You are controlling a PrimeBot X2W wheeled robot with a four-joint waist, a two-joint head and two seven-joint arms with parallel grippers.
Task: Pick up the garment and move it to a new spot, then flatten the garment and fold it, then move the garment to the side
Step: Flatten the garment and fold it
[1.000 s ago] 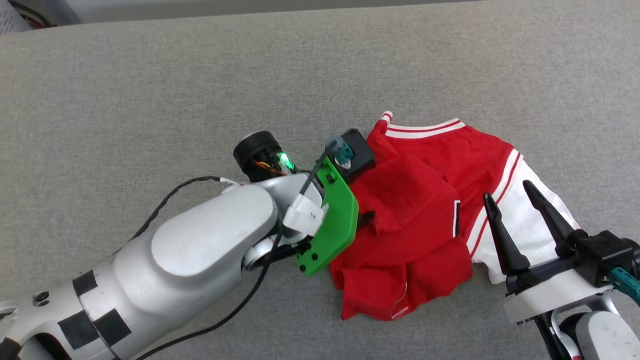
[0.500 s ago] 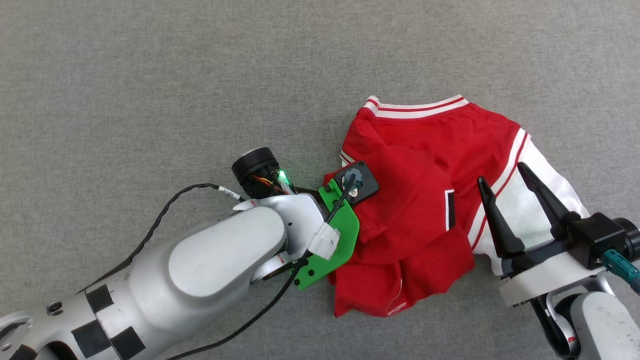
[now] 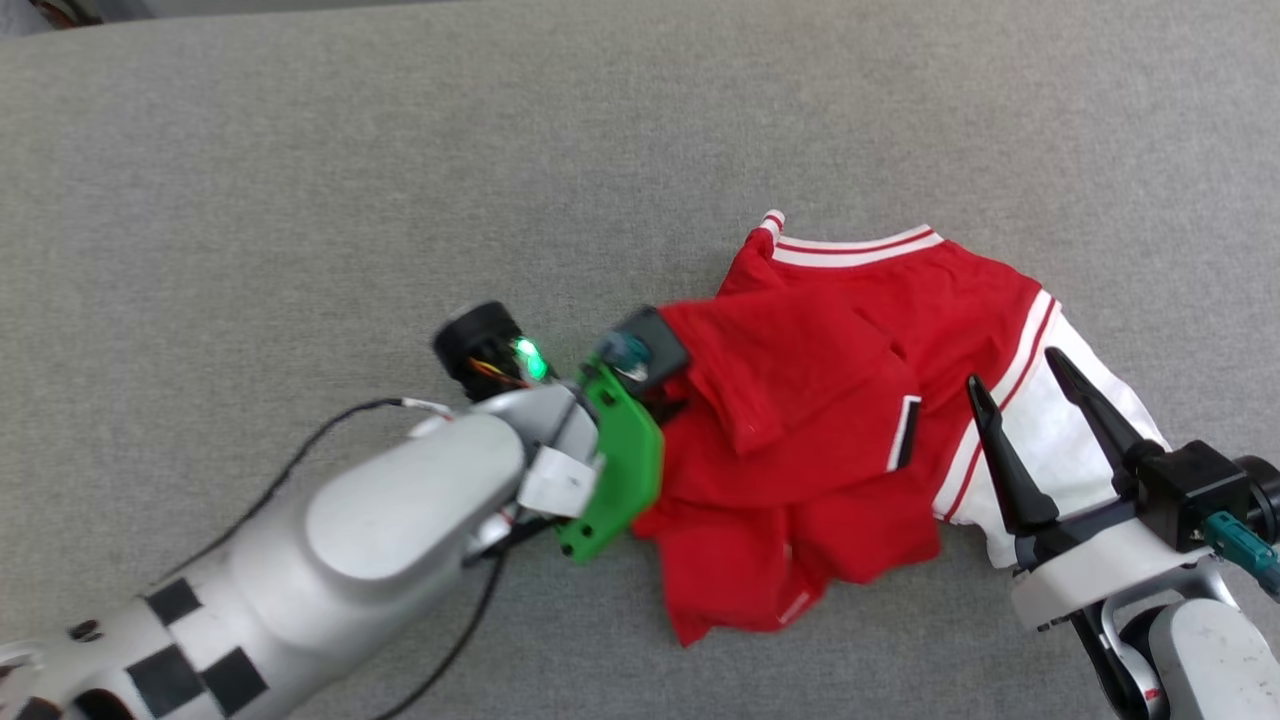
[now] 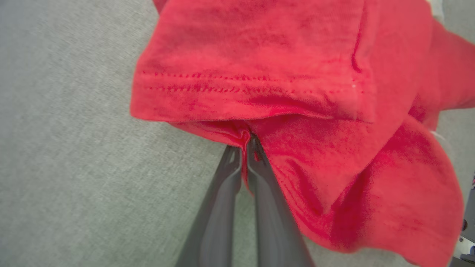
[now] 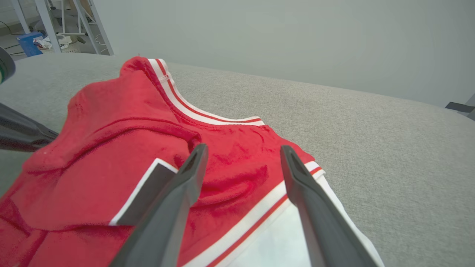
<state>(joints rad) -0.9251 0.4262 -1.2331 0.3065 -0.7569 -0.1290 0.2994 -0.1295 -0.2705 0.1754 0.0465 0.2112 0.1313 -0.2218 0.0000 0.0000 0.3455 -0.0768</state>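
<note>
Garment crumpled on grey surface. Left gripper clamped on its hem, 9 o'clock edge. Right gripper spread wide at the sleeve, 3 o'clock side.

Grey fabric surface; pale wall behind; blue box far off

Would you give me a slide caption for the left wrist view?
Left gripper pinching a red fold of the garment above the grey surface.

Crumpled garment on grey upholstered surface
</note>
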